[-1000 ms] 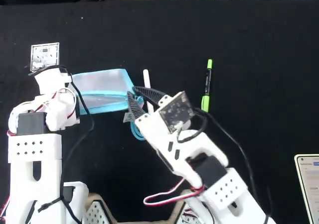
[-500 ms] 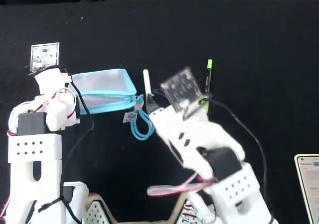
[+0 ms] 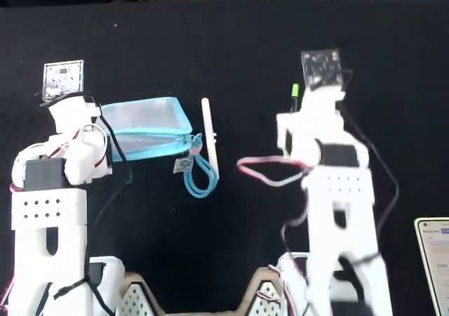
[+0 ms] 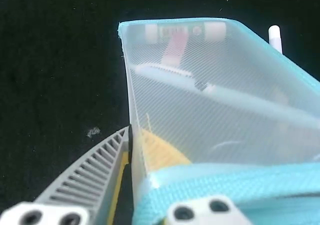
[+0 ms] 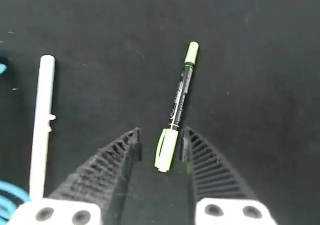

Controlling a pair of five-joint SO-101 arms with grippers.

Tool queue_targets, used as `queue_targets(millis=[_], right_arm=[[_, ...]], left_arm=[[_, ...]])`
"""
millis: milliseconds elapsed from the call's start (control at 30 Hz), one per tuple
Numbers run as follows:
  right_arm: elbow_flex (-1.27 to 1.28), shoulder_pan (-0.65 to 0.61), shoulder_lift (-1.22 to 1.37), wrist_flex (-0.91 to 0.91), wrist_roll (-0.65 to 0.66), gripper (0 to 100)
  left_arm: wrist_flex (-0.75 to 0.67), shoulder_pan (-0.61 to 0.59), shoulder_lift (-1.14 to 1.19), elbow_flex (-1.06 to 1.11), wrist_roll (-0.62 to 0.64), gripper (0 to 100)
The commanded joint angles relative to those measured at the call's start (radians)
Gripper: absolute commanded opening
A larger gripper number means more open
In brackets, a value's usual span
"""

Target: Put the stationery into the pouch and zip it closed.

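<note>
We hold the blue pouch by one end in our left gripper, clamped on its wall, with stationery dimly visible inside. Our right gripper hangs part open over the green marker on the black table, jaws either side of its thicker end. The white pen lies between marker and pouch.

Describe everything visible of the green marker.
The green marker is a slim pen: black printed barrel, long light green cap, small green end piece. It lies flat on the black table, capped end between the open fingers of the right gripper, which do not appear to grip it. A white pen lies apart from it.
</note>
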Motion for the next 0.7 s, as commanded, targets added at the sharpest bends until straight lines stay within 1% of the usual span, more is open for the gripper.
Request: queue_targets(millis=[0,133,233,333,467,667], right_arm=[[-0.211,0.029,0.216,-0.025,-0.006,12.4],[-0.387,0.029,0.437,-0.015,-0.008,12.4],[-0.552,0.031,0.611,0.038,-0.008,12.4],[-0.737,0.031,0.785,0.124,-0.018,12.4],[-1.017,0.035,0.998,0.256,-0.086,12.7],[-1.449,0.041,1.302,0.431,-0.107,12.7]], left_arm=[[0.002,-0.016,0.006,0.027,0.015,3],[0.002,-0.016,0.006,0.027,0.015,3],[0.002,-0.016,0.006,0.027,0.015,3],[0.002,-0.016,0.006,0.027,0.015,3],[0.002,-0.016,0.006,0.027,0.015,3],[0.002,-0.016,0.006,0.027,0.015,3]])
